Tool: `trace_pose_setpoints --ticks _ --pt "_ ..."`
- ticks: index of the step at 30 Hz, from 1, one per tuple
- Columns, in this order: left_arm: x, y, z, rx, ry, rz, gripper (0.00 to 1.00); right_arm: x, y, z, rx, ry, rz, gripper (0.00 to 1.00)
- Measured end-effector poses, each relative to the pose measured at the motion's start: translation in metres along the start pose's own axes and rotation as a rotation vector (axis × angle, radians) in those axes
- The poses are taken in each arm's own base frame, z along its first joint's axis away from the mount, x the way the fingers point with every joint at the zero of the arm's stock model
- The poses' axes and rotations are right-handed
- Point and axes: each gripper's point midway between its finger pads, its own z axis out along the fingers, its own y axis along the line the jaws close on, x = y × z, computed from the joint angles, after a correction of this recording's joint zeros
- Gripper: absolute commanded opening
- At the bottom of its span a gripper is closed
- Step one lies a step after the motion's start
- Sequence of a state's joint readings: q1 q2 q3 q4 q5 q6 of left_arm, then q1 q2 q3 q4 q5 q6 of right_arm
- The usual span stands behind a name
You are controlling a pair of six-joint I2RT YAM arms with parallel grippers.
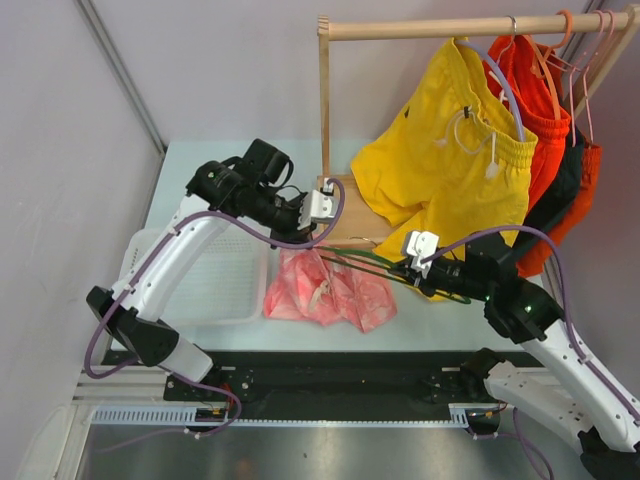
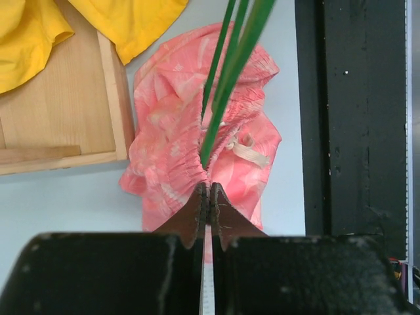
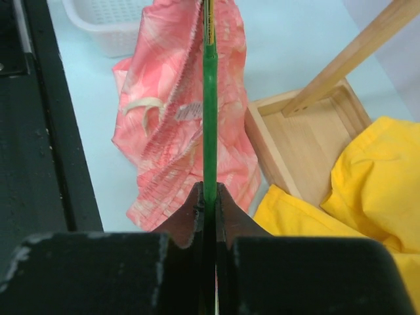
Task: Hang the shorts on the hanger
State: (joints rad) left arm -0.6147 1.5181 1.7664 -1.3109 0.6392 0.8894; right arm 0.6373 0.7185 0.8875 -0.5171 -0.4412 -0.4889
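Nearest us, a matt black strip [image 1: 330, 385] runs along the edge of the pale bench [image 2: 65, 210]. Just beyond it the shorts [image 1: 335, 292] lie crumpled on the bench. They are thin pink fabric mottled paler, the elastic waist gathered into fine pleats, with a cream drawstring [image 2: 248, 149] looped on top.

The hanger [image 3: 209, 118], thin green wire, crosses above them between the two arms. The right jaws are clamped on its wire, and the right wrist view shows it running straight away with pink cloth bunched on either side. The left jaws are pressed together where the green wires and the pleated waist meet their tips. We cannot tell whether cloth is pinched too.

A perforated white basket [image 1: 225, 285] sits just left of the shorts, with open bench behind it. Farther off is the rack's pale wooden base [image 2: 59, 111]. Only the top view shows the round rail [image 1: 430, 28], where yellow shorts [image 1: 450, 160] hang with their hem reaching over the base. Orange-red shorts [image 1: 535, 110] hang beside them.
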Motion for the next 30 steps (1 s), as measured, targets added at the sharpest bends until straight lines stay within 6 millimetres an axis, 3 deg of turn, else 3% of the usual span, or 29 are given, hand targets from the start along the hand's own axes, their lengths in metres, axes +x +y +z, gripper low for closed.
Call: trace_pose_setpoints --ticks 7,10,11,14,16,22,26,30 --pt "-0.001 0.005 0.003 -0.011 0.009 -0.019 0.05 -0.008 0.008 0.023 -0.072 -0.035 0.018 0.0" --pt "0.001 0.006 0.006 -0.01 0.023 -0.022 0.25 -0.007 0.01 0.033 -0.092 -0.041 0.039 0.0" --pt "0.0 0.007 0.007 -0.011 0.024 -0.024 0.41 -0.008 0.01 0.035 -0.096 -0.048 0.045 0.0" --pt "0.001 0.009 0.004 -0.021 0.014 -0.041 0.65 -0.01 0.014 0.038 -0.112 -0.066 0.058 0.0" --pt "0.003 0.013 -0.001 -0.028 -0.002 -0.063 0.72 -0.01 0.017 0.04 -0.125 -0.077 0.068 0.0" --pt "0.027 0.034 -0.04 -0.14 -0.01 -0.054 0.79 -0.005 0.018 0.042 -0.126 -0.076 0.1 0.0" --pt "0.035 0.003 -0.048 -0.145 -0.001 0.034 0.79 -0.006 0.016 0.042 -0.122 -0.083 0.106 0.0" --pt "0.045 -0.019 -0.038 -0.134 0.027 0.069 0.78 -0.009 0.015 0.042 -0.118 -0.095 0.107 0.0"
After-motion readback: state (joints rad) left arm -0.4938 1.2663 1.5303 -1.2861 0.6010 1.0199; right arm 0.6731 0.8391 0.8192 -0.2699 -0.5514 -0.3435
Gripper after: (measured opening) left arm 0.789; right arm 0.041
